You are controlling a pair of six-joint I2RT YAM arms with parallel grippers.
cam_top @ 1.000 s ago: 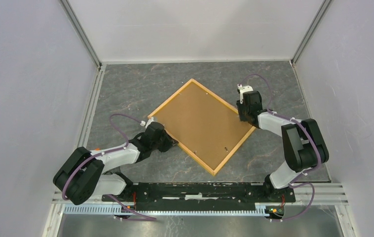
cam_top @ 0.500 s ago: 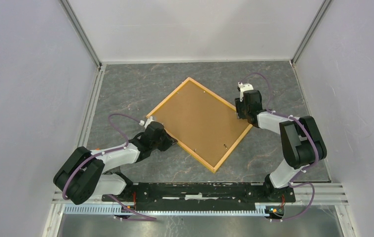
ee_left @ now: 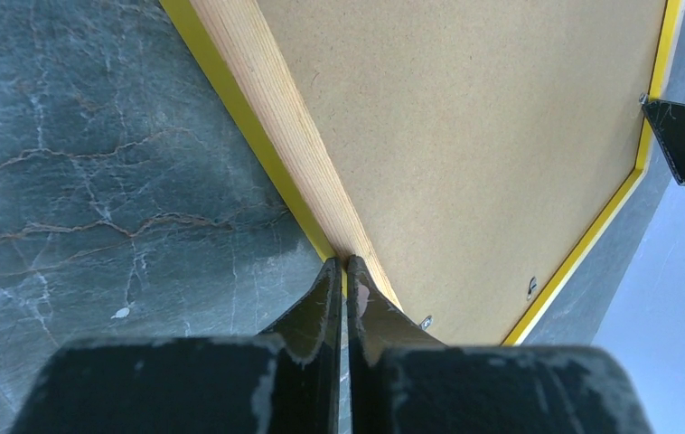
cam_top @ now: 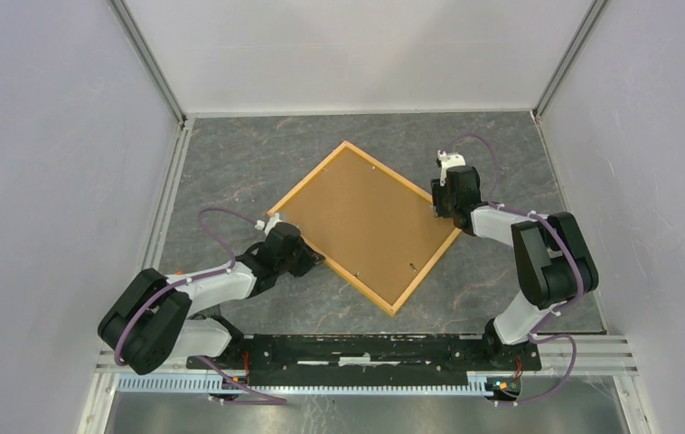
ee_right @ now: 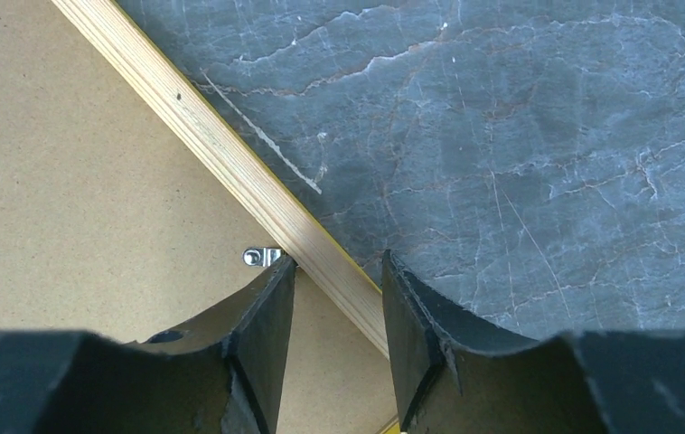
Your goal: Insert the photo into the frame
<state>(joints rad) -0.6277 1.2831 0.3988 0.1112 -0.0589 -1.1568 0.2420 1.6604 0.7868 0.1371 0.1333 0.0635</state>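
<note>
Frame lies flat on the desk with its back upward. It is turned like a diamond in the middle of the top view, and brown backing fills it. Photo is not visible in any view; whether it is under the backing, I cannot tell.

Left tool sits at the lower left edge of the frame. Its fingers are clenched together, and the thin yellow lip of the frame runs up to the tips, so it seems to rest against this lip without pinching it. Right tool is at the right edge, released. One finger is over the backing, just beside a small metal clip. The other is over the bare desk, and the wooden rail passes between them.

In my judgement, the step in hand is steadying the frame from two sides before work on the backing. The next move probably calls for the right tool to close on the rail or go to the clip. The left one should hold its place so the frame does not slide. The rail is thin and low, so the fingers must work close to the desk.
</note>
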